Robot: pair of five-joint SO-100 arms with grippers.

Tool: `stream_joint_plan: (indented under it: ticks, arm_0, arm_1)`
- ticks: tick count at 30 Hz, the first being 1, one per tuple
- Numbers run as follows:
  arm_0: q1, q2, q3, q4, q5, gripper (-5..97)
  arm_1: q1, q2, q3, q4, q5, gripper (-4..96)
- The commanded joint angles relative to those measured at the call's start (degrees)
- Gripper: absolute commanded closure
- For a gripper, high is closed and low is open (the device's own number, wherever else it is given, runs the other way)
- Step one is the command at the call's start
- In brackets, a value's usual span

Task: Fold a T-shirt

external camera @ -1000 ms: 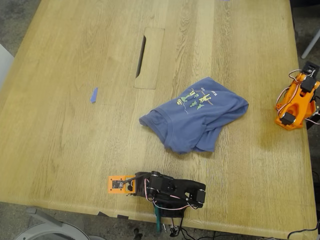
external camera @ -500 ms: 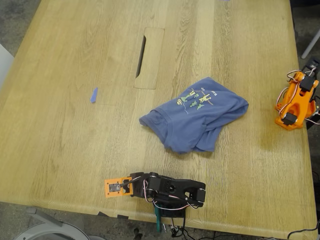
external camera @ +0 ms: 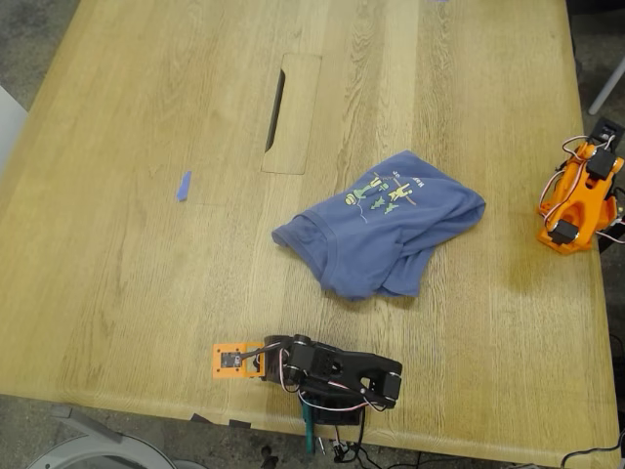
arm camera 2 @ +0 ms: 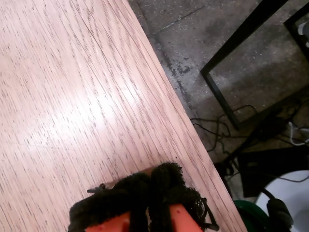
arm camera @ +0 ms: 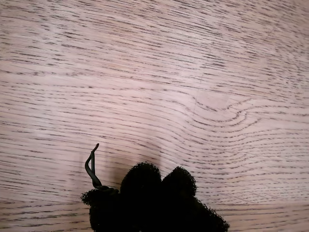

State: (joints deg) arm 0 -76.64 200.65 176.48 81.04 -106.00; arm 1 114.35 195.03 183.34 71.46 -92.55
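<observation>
Black arm [external camera: 342, 376] at near table edge: its tip is noted swung back toward exterior view's right since half a second ago. T-shirt [external camera: 381, 225] unmoved, crumpled mid-table between black arm and orange arm [external camera: 576, 200], touched by neither.

My first gripper [arm camera: 161, 176]: fuzzy pads seen pressed together, nothing held. My second gripper [arm camera 2: 152, 179]: likewise closed on nothing.

Shirt judged light, limp, prone to bunching; best pinched at hem or shoulder edge.

Shirt is shown by exterior view only; bare wood in first wrist view, table edge and floor in second.

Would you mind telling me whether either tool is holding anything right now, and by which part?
Nothing is held. Both tools sit over bare table; the T-shirt lies untouched, apart from both.
</observation>
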Motion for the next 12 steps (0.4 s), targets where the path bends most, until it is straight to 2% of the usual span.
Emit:
stream_joint_plan:
  ticks: [1, 4, 12]
  arm_0:
    - [0.5, 6.2, -0.9, 0.7, 1.5, 92]
    - [0.7, 6.2, -0.9, 0.7, 3.3, 92]
    - [0.9, 6.2, -0.9, 0.7, 2.9, 92]
  arm_1:
    - [2.3, 0.0, 4.0, 0.5, -2.8, 86.4]
    - [2.0, 0.0, 4.0, 0.5, -2.8, 86.3]
    - [2.0, 0.0, 4.0, 0.5, -2.8, 86.3]
